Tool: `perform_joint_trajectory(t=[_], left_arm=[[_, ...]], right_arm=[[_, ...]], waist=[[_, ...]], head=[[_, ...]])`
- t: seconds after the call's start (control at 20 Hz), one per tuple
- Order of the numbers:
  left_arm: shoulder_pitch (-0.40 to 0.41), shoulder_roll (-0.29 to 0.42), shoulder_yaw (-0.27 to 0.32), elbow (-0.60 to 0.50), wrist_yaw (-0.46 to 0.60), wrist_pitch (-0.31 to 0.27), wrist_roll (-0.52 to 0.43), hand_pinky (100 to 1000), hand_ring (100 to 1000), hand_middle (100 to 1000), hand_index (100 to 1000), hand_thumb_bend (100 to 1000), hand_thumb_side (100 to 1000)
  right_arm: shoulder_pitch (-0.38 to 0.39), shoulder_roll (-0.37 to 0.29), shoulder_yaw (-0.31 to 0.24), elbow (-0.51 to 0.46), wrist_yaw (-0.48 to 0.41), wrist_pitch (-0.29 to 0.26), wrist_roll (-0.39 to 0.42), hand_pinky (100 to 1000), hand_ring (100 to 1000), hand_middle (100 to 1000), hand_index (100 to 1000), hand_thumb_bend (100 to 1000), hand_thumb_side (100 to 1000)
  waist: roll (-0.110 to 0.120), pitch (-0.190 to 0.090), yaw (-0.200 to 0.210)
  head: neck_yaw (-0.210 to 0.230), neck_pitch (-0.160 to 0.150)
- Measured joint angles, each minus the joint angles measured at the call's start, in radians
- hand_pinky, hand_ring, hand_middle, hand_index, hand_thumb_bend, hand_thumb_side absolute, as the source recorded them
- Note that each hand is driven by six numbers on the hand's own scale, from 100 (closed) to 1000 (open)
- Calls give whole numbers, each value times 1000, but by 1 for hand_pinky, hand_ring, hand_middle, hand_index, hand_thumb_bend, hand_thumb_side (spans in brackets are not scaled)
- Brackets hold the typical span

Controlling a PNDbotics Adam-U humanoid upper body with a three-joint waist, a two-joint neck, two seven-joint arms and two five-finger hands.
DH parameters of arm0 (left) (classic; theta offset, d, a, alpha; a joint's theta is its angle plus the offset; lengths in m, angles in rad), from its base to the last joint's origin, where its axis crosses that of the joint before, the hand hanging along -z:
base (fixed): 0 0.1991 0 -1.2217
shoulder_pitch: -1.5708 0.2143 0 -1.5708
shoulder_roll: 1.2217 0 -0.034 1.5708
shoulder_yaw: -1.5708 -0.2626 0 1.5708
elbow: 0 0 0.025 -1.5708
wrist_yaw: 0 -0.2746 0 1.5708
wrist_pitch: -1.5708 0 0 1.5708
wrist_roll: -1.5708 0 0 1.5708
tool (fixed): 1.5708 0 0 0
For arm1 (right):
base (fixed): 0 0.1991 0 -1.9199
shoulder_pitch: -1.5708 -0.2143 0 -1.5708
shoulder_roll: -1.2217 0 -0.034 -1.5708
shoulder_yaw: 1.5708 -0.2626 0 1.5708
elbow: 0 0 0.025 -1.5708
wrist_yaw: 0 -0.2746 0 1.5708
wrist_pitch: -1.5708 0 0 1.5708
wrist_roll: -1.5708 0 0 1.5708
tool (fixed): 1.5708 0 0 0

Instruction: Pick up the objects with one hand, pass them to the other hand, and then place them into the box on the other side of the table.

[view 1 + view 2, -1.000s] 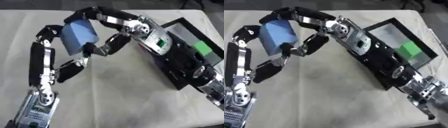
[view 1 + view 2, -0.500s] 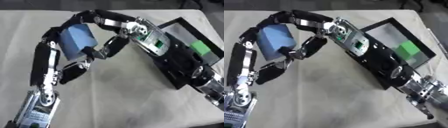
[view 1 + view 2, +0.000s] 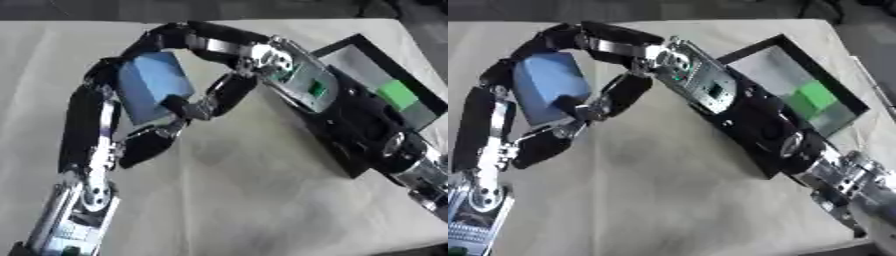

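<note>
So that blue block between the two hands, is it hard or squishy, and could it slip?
The blue block keeps flat faces and straight edges between the left hand and right hand, so probably fairly stiff. It looks matte, likely not slippery. Boxy, so unlikely to roll.

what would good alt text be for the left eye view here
A blue rectangular block is held above a cloth-covered table between the robot's two black-and-silver hands, the left hand and the right hand both curled around it. At the right, partly behind the right arm, sits an open black box with a green block inside.
</note>
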Motion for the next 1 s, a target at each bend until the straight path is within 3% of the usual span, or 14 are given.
perform_joint_trajectory(t=[0.7, 1.0], left_arm=[[10, 0, 5, 24, 6, 54, 51, 882, 775, 728, 852, 572, 416], [30, 4, 15, 24, 18, 62, 70, 886, 777, 729, 845, 547, 425]], right_arm=[[1, -21, -27, -101, -109, 38, -21, 924, 521, 591, 683, 100, 272], [37, -66, -71, -148, -203, 77, -48, 933, 525, 595, 688, 100, 327]], waist=[[0, 0, -13], [1, -1, -40]], head=[[-4, 3], [0, 19]])
